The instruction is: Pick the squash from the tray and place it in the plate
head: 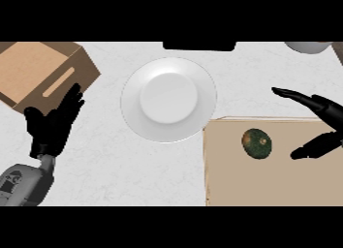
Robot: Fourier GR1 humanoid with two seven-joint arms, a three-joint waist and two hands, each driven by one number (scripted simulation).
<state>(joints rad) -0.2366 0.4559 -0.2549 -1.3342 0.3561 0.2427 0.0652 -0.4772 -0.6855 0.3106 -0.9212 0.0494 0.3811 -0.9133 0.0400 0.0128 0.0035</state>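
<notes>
Two hands in shot, and neither has hold of anything. The left hand (51, 127) rests at the left side, fingers straight and pointing up, over the pale counter (117, 169) and just below a cardboard box (38, 72). That box is clipped at the top left. The right hand (333, 116) comes in from the right edge, which cuts off its wrist. Its fingers stretch out leftward, and the thumb sits well apart below them.

That hand hangs over the right part of the tan tray (274, 184), near the squash (257, 143) but not touching it. The squash, dark green, lies on the tray toward its upper left corner. The tray itself runs out of view at the right and bottom.

The white plate (168, 99) lies on the counter right at the tray's upper left corner, though I cannot tell whether they touch.

Up top, a dark shape (199, 46) is cut off and hard to make out. At the top right, only the lower rim of a pale round thing (308, 47) shows.
</notes>
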